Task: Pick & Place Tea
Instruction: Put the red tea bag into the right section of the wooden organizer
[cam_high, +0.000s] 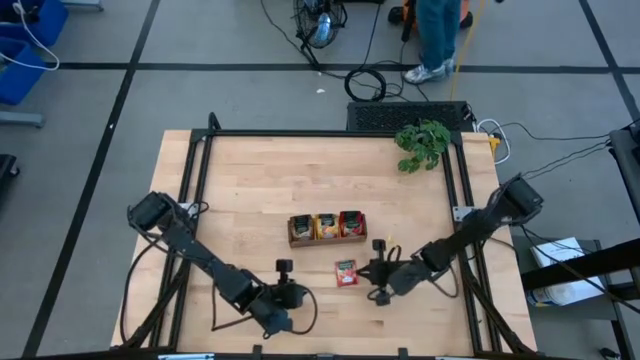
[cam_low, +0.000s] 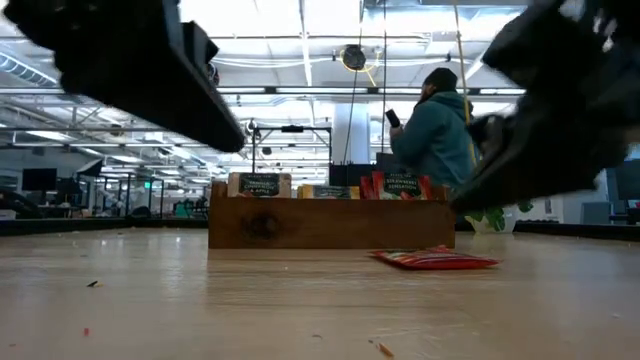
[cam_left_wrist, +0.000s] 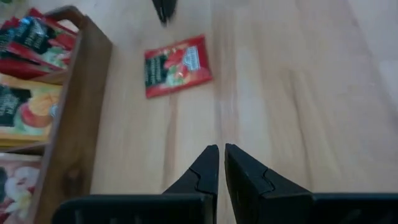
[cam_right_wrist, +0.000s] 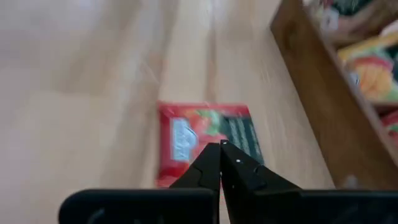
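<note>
1. one red tea sachet (cam_high: 346, 272) lies flat on the counter (cam_high: 250, 190), just in front of the brown tray (cam_high: 327, 241); the other sachets stand in the tray's three compartments.
2. the right claw (cam_high: 381, 271) is just beside the loose sachet, on the side away from the left arm. its fingers are pressed together and hold nothing.
3. the left claw (cam_left_wrist: 221, 163) waits further from the tray, nearly closed and empty.
4. the sachet looks light, thin and a little soft, so it may slide or bend when pushed.
5. i think it is best to take it by one edge, where a finger can go under.
</note>
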